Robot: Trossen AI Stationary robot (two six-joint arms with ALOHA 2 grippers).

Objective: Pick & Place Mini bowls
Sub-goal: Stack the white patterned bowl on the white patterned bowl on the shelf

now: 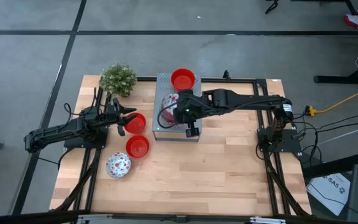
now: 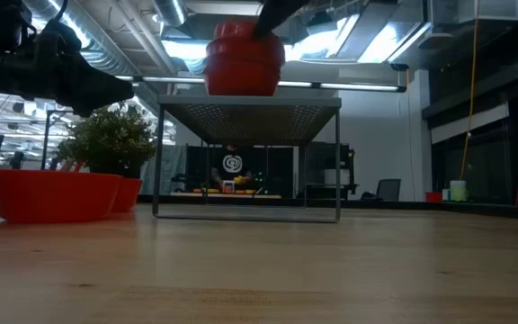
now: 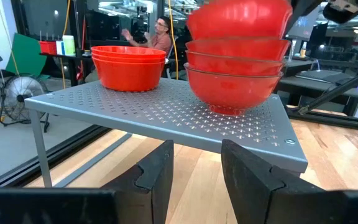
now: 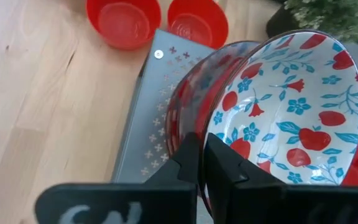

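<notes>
A grey perforated box [image 1: 161, 129] stands at the table's far middle. On it are a stack of plain red bowls [image 1: 183, 79] and a second stack [image 3: 235, 81]. A bowl that is white inside with red and blue patterns [image 4: 291, 106] tops that second stack, and my right gripper [image 4: 202, 146] is shut on it. Two red bowls [image 1: 137, 122] [image 1: 138, 146] and a patterned bowl [image 1: 118, 165] rest on the table at the left. My left gripper [image 3: 197, 174] stands open and level beside them, with nothing between its fingers. My right gripper pinches the patterned bowl's rim [image 4: 211, 127], one finger inside the bowl and one on its outer wall. The fingers slant down from the table's right side. The bowl is tilted, its lower part sitting in the stack's bowl beneath [image 3: 232, 46].
A small green plant [image 1: 118, 79] stands at the table's far left corner, close to the box. The wood of the near middle and right part of the table [image 1: 229, 180] is bare. A person [image 3: 160, 34] shows in the room beyond the table.
</notes>
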